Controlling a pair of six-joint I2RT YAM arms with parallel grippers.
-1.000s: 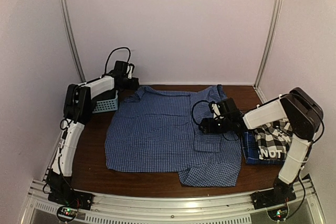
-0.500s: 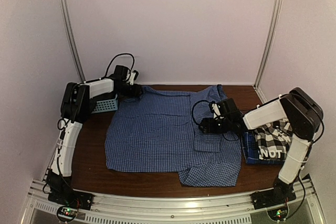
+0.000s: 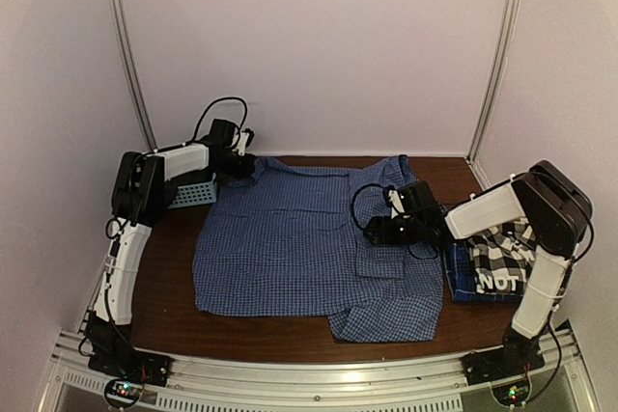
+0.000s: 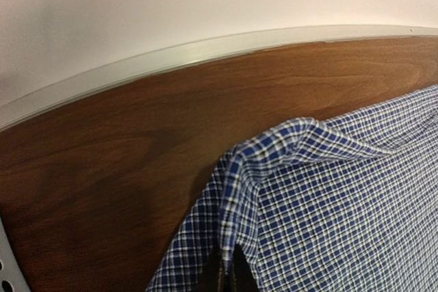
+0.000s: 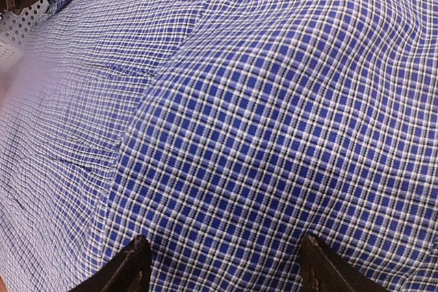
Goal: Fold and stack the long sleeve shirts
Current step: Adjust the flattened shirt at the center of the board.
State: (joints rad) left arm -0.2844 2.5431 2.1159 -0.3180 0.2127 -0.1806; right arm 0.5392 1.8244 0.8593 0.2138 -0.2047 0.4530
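Note:
A blue fine-check long sleeve shirt [image 3: 299, 248] lies spread flat over the middle of the table. My left gripper [image 3: 243, 167] is at its far left corner, shut on a raised fold of the cloth [image 4: 229, 264], as the left wrist view shows. My right gripper [image 3: 379, 232] hovers low over the shirt's right half, its fingers [image 5: 133, 268] wide open with only flat cloth [image 5: 260, 135] between them. At the right edge a folded black-and-white plaid shirt [image 3: 504, 256] with white lettering lies on a darker blue plaid shirt [image 3: 458, 279], partly hidden behind the right arm.
A light blue lattice basket [image 3: 195, 191] stands at the far left, right beside the left arm. The back wall and its rail [image 4: 171, 56] run close behind the held corner. Bare wooden table [image 4: 102, 169] shows left of the shirt.
The left gripper lowered slightly at the shirt's far left corner and closed on the cloth. The right arm and both folded shirts stayed put.

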